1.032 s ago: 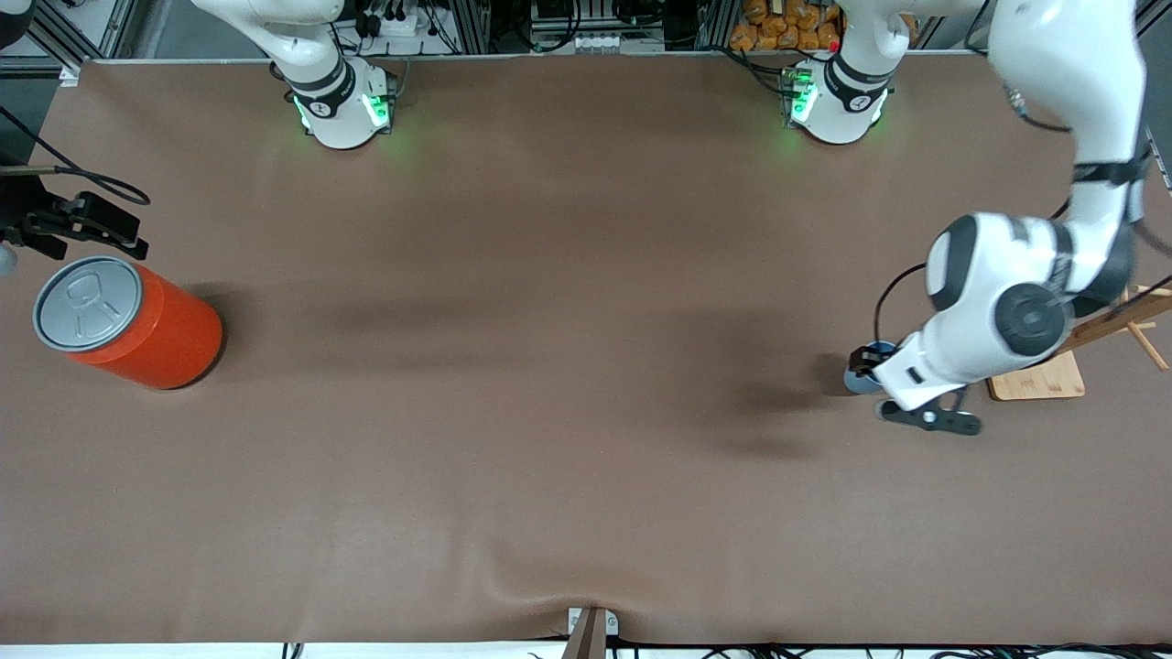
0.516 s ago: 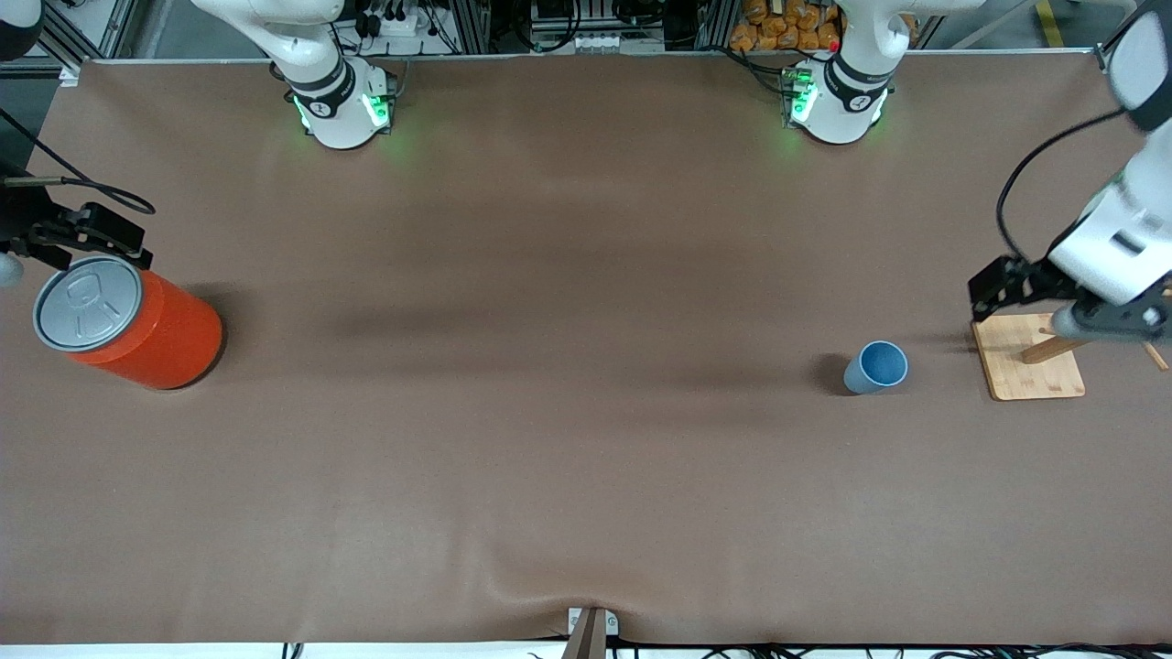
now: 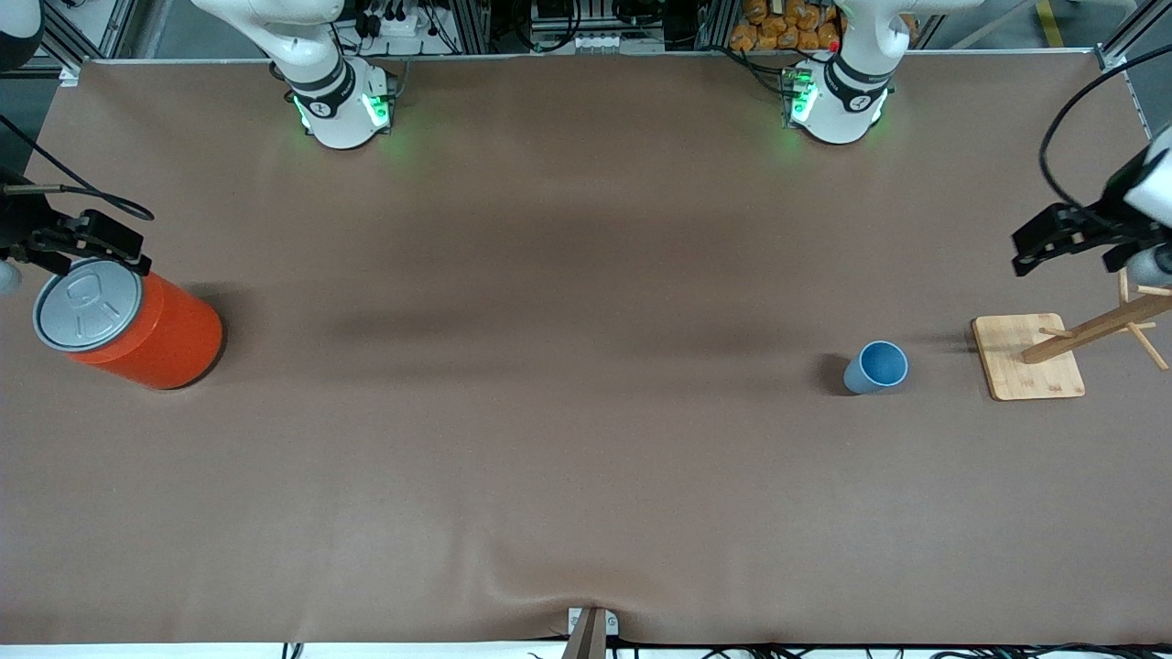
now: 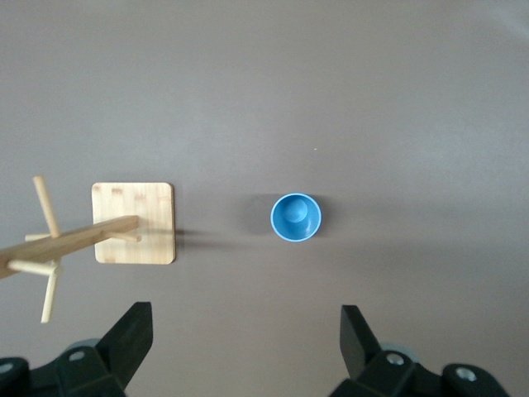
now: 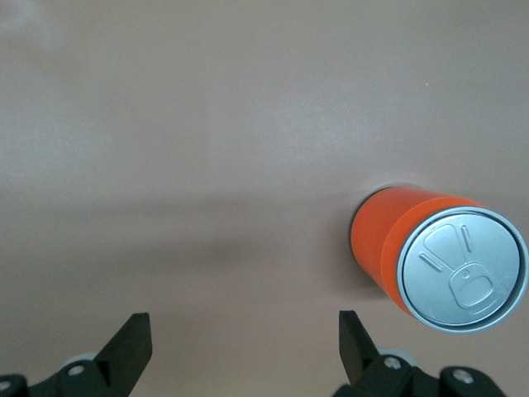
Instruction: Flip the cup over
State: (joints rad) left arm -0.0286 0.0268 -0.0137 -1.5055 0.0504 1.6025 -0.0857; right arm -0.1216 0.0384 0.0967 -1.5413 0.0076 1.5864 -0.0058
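One blue cup [image 3: 876,367] stands upright, mouth up, beside one wooden peg stand [image 3: 1027,369]. One orange can [image 3: 128,324]. Both the left gripper [image 4: 245,339] and the right gripper [image 5: 244,341] hover spread, empty.

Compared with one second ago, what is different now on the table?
The left gripper has let go of the cup and pulled up and away toward its end of the table, jaws open, above the wooden stand. The cup stands mouth-up. The right gripper and orange can stayed put.
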